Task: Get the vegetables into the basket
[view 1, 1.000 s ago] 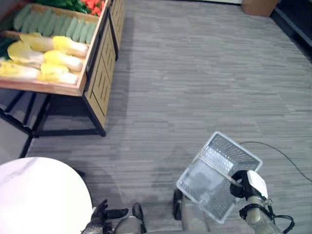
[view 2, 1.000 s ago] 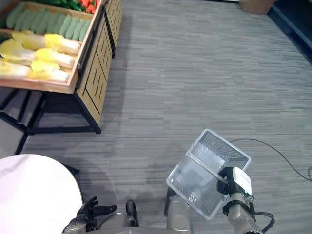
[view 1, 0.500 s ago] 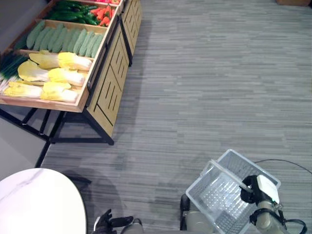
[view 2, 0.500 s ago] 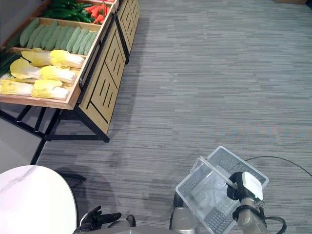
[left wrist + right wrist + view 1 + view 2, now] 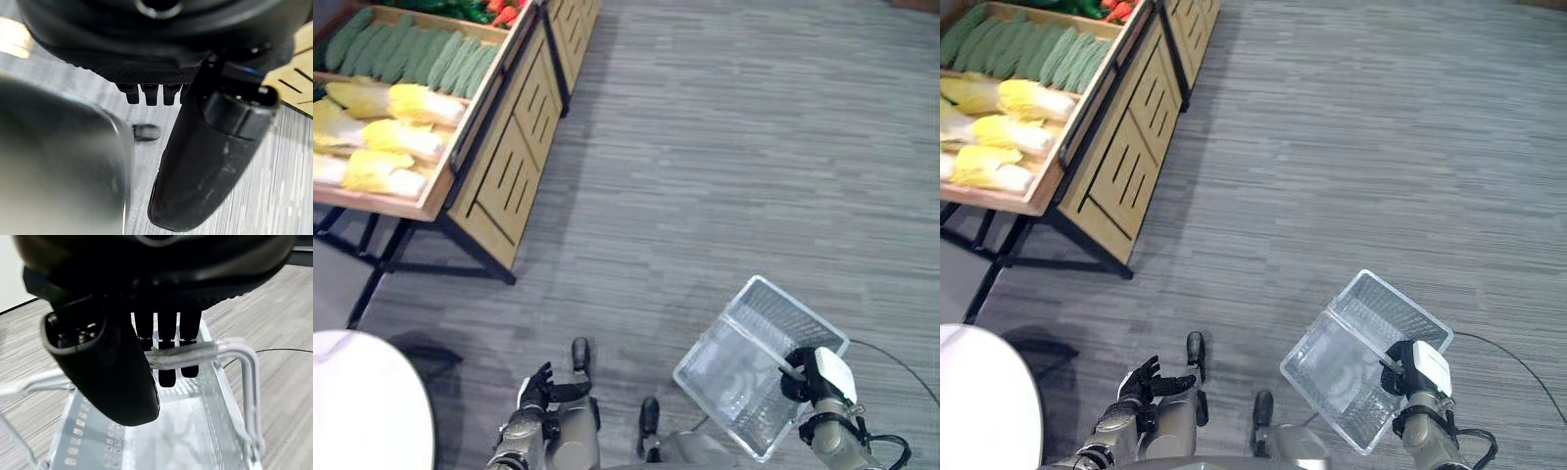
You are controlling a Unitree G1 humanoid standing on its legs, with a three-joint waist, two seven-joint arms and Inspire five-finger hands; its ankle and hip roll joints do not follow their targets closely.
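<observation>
A clear plastic basket [image 5: 732,345] hangs tilted at the lower right, low over the floor. My right hand [image 5: 800,378] is shut on its wire handle [image 5: 211,352], fingers behind the wire and thumb in front. Nothing shows inside the basket. The vegetables lie in a wooden stand [image 5: 501,168] at the upper left: yellow cabbages [image 5: 384,137], green cucumbers [image 5: 411,55] and red peppers [image 5: 503,10]. My left hand [image 5: 540,388] shows at the lower middle, open, fingers relaxed and holding nothing, far from the stand.
A round white table [image 5: 360,403] sits at the lower left edge. Grey striped carpet [image 5: 724,166] stretches between me and the stand. The stand rests on black metal legs [image 5: 372,262] that jut out at floor level.
The whole picture has shifted, so the camera moved: the stand and the table sit nearer the left edge. The basket stays in my right hand. My left hand shows higher.
</observation>
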